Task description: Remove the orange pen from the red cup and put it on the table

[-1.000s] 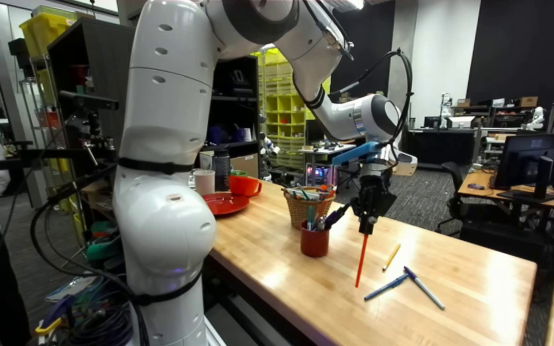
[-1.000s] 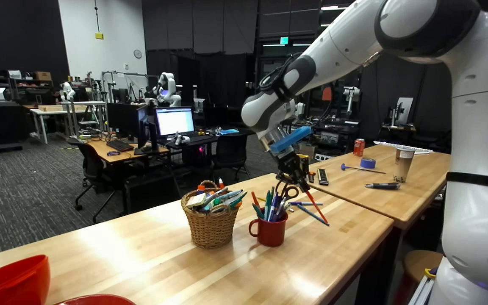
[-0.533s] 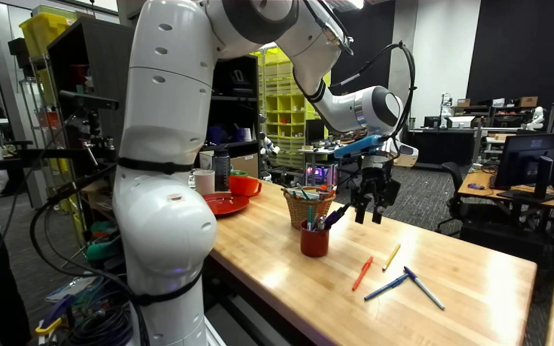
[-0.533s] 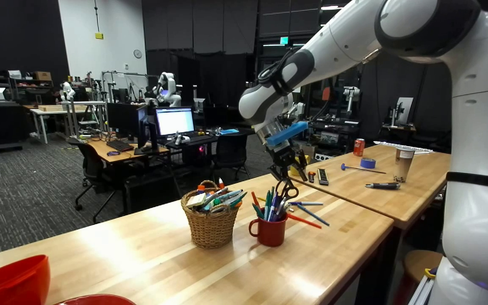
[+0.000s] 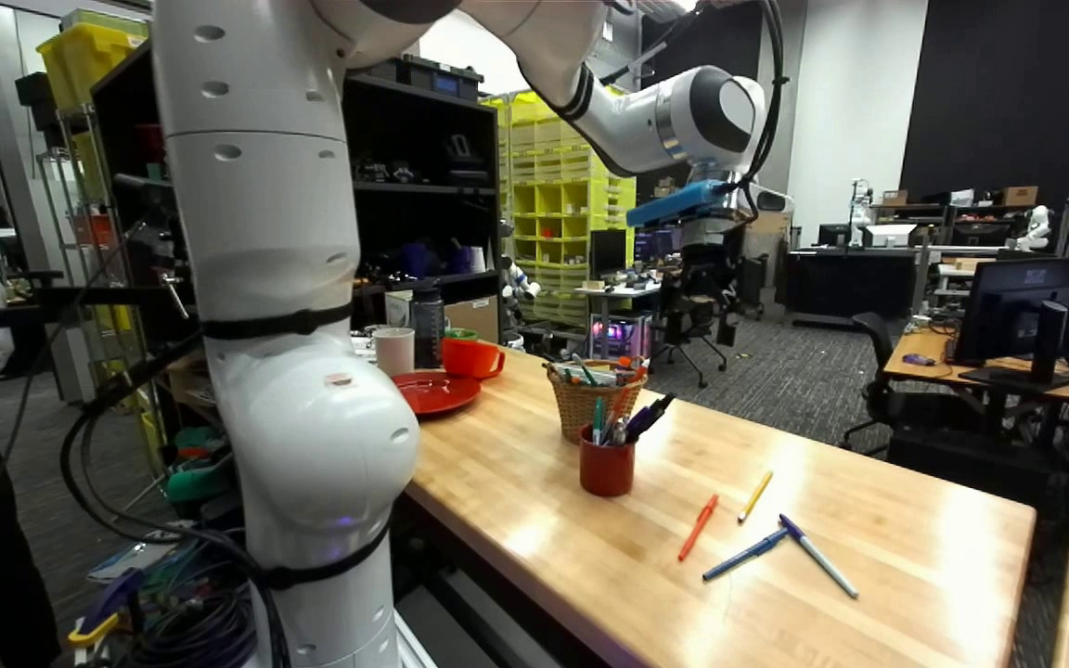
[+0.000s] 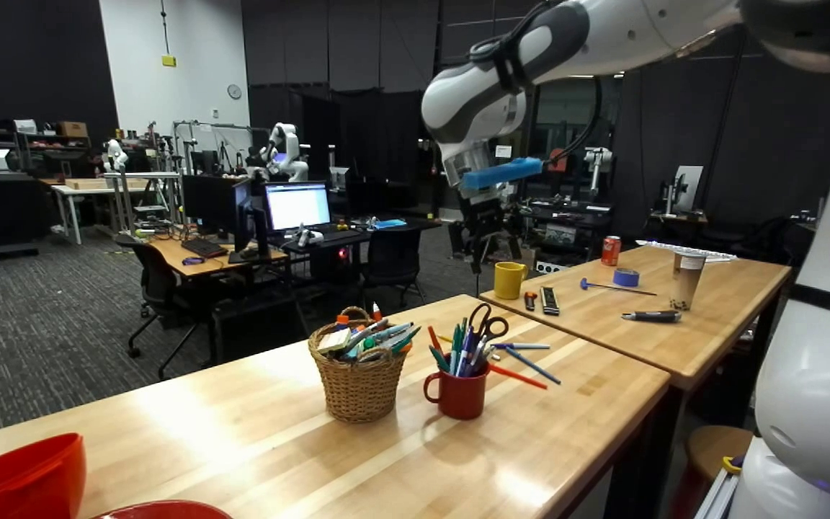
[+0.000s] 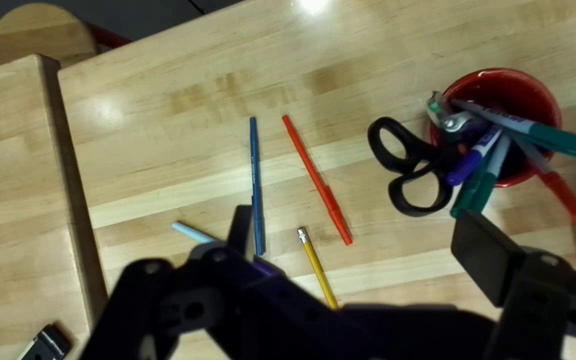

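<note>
The orange pen lies flat on the table, beside the red cup and apart from it. In the wrist view the whole orange pen shows, left of the black scissors handles. Pens, markers and scissors stick out of the red cup, which stands upright. My gripper hangs well above the table, its two fingers wide apart and nothing held between them. In an exterior view the gripper is dark against the background, high above the cup.
A blue pen, a yellow pencil and a blue-white pen lie near the orange pen. Behind the cup stands a full wicker basket. A red plate and a red bowl sit farther along the table.
One second ago my gripper was shut on the orange pen, held tilted. The jaws opened, the pen dropped flat on the table, and the gripper has risen well clear of it.
</note>
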Controlling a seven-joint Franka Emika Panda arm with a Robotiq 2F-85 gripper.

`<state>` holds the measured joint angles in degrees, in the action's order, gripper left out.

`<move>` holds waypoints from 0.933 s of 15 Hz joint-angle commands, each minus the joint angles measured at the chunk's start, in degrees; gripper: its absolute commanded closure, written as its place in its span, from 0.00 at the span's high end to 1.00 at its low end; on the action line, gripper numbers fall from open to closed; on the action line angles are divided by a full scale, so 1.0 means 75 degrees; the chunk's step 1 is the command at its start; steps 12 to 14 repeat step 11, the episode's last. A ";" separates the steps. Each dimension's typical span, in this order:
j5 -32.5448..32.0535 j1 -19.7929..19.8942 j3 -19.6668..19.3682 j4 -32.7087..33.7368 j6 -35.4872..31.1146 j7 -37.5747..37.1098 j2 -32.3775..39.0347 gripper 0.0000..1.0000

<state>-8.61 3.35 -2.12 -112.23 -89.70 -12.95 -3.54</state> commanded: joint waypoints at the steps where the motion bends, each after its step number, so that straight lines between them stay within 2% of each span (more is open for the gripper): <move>1: 0.0527 -0.0017 -0.0086 -0.1226 -0.0279 0.0834 -0.1911 1.00; 7: 0.1082 -0.0106 -0.0438 -0.2177 0.0232 0.2467 -0.4094 1.00; 8: 0.0850 0.0001 -0.0228 -0.1706 0.0126 0.1943 -0.3329 1.00; 11: 0.0971 -0.0007 -0.0370 -0.2041 0.0226 0.2327 -0.3983 1.00; 14: 0.0971 -0.0007 -0.0370 -0.2041 0.0226 0.2327 -0.3983 1.00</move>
